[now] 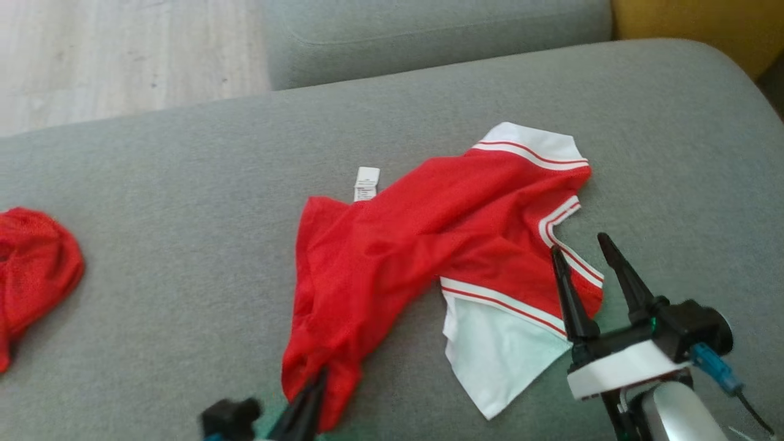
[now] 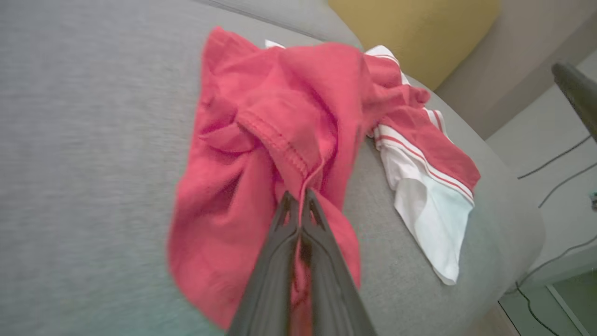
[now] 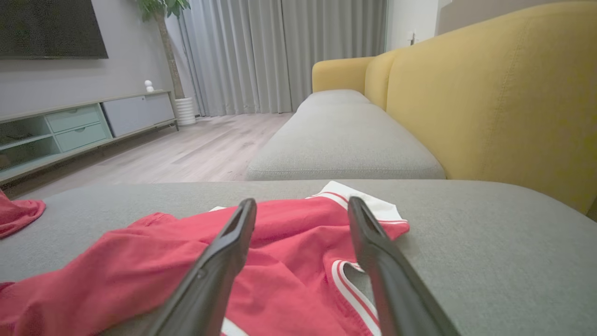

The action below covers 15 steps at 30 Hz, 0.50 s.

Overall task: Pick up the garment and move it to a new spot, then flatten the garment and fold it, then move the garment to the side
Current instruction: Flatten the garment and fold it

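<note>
Red mesh jersey [image 1: 392, 245] with white sleeves lies crumpled on the grey sofa cushion [image 1: 153, 184]. Left pincer [image 2: 298, 205] is clamped on its hem; right pincer [image 1: 582, 245] hovers, jaws spread, holding nothing.

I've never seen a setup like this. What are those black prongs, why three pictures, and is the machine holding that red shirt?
It is a two-armed robot; the prongs are its gripper fingers. One picture looks down from its head, the other two look along each wrist. A red jersey lies crumpled on a grey sofa cushion, with another red cloth off to the left. The left gripper is shut on the jersey's hem. The right gripper is open, holding nothing, poised by the collar end.
</note>
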{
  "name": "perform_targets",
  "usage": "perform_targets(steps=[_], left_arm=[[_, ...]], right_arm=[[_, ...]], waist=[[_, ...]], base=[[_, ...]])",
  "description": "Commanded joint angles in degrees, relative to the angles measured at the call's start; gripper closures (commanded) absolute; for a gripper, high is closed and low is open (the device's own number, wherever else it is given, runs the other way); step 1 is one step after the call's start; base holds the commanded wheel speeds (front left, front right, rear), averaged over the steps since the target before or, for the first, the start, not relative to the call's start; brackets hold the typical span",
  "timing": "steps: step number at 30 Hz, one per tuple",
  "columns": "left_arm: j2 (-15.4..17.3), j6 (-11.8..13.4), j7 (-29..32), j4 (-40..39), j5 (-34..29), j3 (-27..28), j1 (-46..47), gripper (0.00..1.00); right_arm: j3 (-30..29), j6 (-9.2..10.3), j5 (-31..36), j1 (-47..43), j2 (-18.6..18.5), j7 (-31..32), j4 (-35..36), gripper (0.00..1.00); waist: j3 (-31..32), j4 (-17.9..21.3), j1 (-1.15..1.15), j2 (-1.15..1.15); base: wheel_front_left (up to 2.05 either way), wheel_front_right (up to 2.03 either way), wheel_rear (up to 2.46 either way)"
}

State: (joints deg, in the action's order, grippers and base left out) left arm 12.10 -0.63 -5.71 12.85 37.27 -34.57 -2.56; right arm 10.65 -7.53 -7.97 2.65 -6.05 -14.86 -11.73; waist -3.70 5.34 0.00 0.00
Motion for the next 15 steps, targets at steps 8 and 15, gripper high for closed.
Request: perform_targets(steps=[8, 15], left_arm=[[4.8, 2.7, -0.3, -9.3, 5.1, 8.0, -4.9, 1.00], [3.6, 1.0, 0.1, -6.6, 8.5, 8.7, -4.4, 0.79]], right_arm=[[1.3, 0.04, 0.4, 0.1, 0.3, -0.1, 1.8, 0.00], [1.9, 0.04, 0.4, 0.3, 0.3, -0.1, 1.6, 0.00]], waist=[[1.2, -4.6, 0.00, 0.00], [1.2, -5.4, 0.00, 0.00]], base=[[0.00, 0.00, 0.00], [0.00, 0.00, 0.00]])
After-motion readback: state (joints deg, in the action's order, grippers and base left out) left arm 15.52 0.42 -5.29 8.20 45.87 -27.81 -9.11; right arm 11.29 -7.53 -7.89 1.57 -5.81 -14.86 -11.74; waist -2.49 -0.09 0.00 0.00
